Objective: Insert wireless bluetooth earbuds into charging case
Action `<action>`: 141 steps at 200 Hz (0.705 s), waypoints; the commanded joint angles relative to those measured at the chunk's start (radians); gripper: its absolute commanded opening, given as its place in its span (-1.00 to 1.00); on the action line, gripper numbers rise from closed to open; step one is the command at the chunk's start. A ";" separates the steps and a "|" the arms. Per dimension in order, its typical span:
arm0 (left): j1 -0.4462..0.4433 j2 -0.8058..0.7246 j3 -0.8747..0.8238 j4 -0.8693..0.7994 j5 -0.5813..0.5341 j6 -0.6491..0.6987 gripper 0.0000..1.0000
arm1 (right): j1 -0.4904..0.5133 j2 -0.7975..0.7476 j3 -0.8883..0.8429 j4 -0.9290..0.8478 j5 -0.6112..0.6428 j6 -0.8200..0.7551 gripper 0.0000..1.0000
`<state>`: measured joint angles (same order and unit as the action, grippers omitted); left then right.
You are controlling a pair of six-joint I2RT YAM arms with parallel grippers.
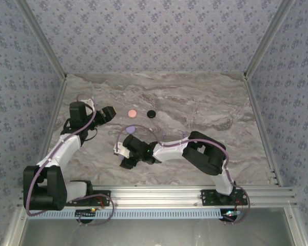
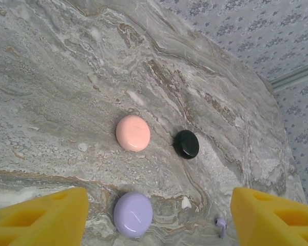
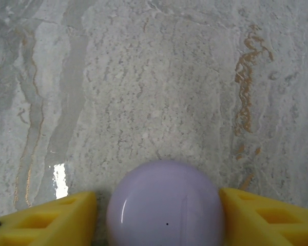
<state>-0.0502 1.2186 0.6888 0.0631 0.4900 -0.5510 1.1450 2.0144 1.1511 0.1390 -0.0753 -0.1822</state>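
Lavender case (image 2: 133,214): shut, flanked by right pincer (image 3: 158,199) (grip unclear).
Left pincer (image 2: 159,205): released.
Earbud (image 2: 220,224): loose, 3 o'clock of case; insertion pending.

Top external camera: fixed above and behind the arm bases, facing down over the whole table (image 1: 210,102). Left wrist camera: left side, raised, sharing the pink case (image 2: 133,133) and black case (image 2: 186,144) with it. Right wrist camera: near centre, very close over the lavender case (image 3: 165,205).
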 commanded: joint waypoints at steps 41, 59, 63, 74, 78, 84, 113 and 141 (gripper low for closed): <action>0.008 -0.052 0.008 -0.033 0.040 0.016 0.45 | -0.045 -0.092 -0.034 -0.033 0.069 -0.005 -0.02; 0.008 -0.065 0.027 -0.063 0.065 0.023 0.45 | -0.057 -0.158 -0.064 -0.025 0.095 -0.027 -0.07; 0.007 -0.068 0.032 -0.067 0.074 0.023 0.45 | -0.058 -0.175 -0.072 -0.021 0.100 -0.034 -0.07; 0.008 -0.076 0.044 -0.078 0.102 0.022 0.45 | -0.066 -0.221 -0.089 -0.019 0.113 -0.058 -0.08; 0.007 -0.079 0.048 -0.080 0.116 0.019 0.45 | -0.069 -0.240 -0.096 -0.022 0.119 -0.068 -0.08; 0.007 -0.083 0.053 -0.082 0.141 0.016 0.45 | -0.072 -0.270 -0.103 -0.028 0.134 -0.086 -0.08; 0.007 -0.109 0.072 -0.033 0.312 -0.026 0.45 | -0.094 -0.413 -0.146 -0.036 0.199 -0.175 -0.08; -0.009 -0.123 0.099 0.018 0.487 -0.058 0.45 | -0.134 -0.559 -0.181 -0.036 0.232 -0.250 -0.08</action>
<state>-0.0460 1.1320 0.7303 0.0116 0.7521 -0.5735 1.0466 1.5723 1.0019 0.1108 0.0898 -0.3283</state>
